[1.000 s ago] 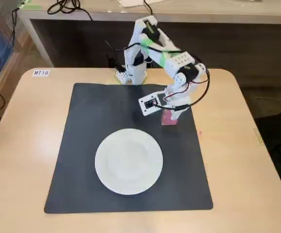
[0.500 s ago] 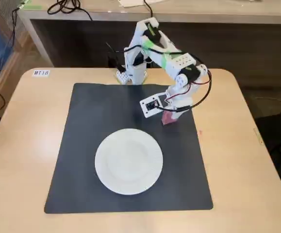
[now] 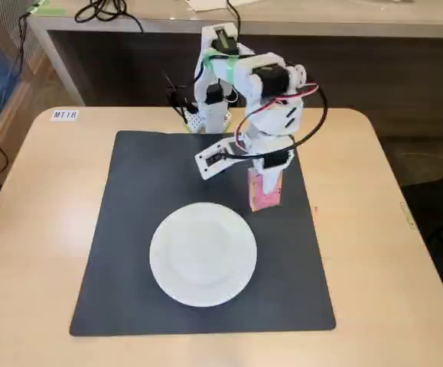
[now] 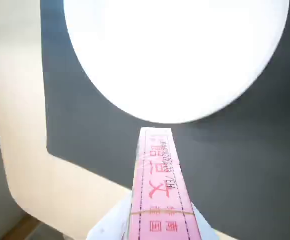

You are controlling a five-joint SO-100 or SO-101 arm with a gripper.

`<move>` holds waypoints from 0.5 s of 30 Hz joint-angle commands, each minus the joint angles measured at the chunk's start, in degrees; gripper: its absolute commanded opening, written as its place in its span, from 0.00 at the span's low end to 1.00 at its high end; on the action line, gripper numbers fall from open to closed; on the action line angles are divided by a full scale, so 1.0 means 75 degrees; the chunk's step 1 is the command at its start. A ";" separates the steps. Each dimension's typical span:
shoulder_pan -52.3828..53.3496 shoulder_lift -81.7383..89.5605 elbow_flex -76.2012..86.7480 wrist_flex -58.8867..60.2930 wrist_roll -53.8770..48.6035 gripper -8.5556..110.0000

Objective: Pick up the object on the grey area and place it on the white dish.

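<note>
Fixed view: arm reaches in from the far edge of the wood tabletop (image 3: pixel 374 252). Gripper (image 3: pixel 265 177) hangs over the grey mat (image 3: pixel 129 252), toward the mat's far right part. Pink box (image 3: pixel 265 193) stands on end beneath it, upper end between the fingers, lower end hanging free. Whether the lower end touches the mat or is just clear of it cannot be told from here. White dish (image 3: pixel 203 254) sits near the mat's centre, toward the near edge; box is near the dish rim, not over it.

Wrist view: box (image 4: pixel 160 185) runs from the bottom edge up the middle, red print on a pale pink face. Pale finger parts (image 4: pixel 109 225) flank its lower end on both sides. Fingers clenched on the box, grasping it by the narrow sides near one end. Dish (image 4: pixel 185 50) fills the top, overexposed; dark mat (image 4: pixel 255 165) between it and the box tip.

Handling, judged: looks like a light cardboard carton, stiff enough but crushable under hard squeeze. Smooth printed faces may slip. Gripped at one end, the long free end could swing or pivot. A hold nearer the middle would be steadier. On release it may topple on the dish.
</note>
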State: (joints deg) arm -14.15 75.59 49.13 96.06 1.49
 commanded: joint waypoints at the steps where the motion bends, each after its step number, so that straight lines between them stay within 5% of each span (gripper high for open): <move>1: 0.0691 -0.0117 -0.0832 -0.0082 -0.0434 0.07; 15: 0.1805 -0.2086 -0.2426 0.0047 -0.1699 0.07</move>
State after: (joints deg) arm -1.58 60.03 37.18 96.15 -10.20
